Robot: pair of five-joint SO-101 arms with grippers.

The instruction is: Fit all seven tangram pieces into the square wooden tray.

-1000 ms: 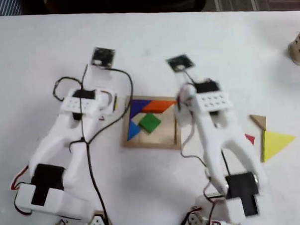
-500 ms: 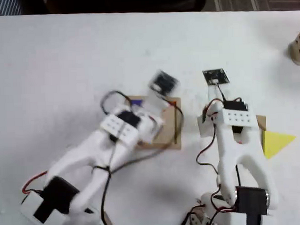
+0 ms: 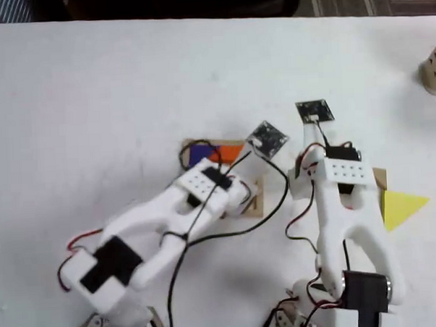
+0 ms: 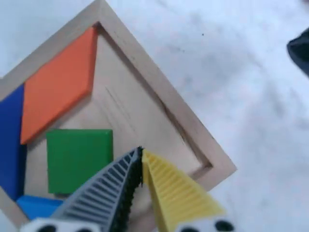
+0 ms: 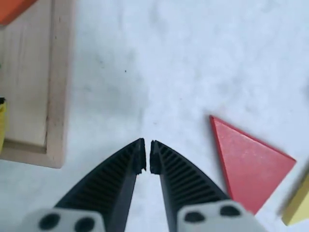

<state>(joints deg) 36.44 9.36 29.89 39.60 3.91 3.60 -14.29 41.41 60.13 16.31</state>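
Observation:
The square wooden tray [image 4: 164, 93] holds an orange parallelogram [image 4: 58, 82], a green square [image 4: 79, 159], a dark blue piece [image 4: 9, 135] and a light blue piece [image 4: 36, 205]. My left gripper [image 4: 141, 155] is shut on nothing, just above the bare tray floor beside the green square. In the high view the left arm [image 3: 198, 197] lies across the tray [image 3: 203, 143]. My right gripper [image 5: 147, 155] is shut and empty over the white table, between the tray's edge [image 5: 60, 87] and a red triangle [image 5: 248, 162]. A yellow triangle [image 3: 401, 206] lies right of the right arm [image 3: 342, 180].
A wood-coloured piece [image 3: 378, 177] lies just above the yellow triangle, partly under the right arm. A round beige holder with holes stands at the table's far right edge. Cables loop between the two arms. Open white table spreads to the back and left.
The left arm has swung from the tray's left side to over the tray. The right arm shifted right, away from the tray, a second ago and has kept still since.

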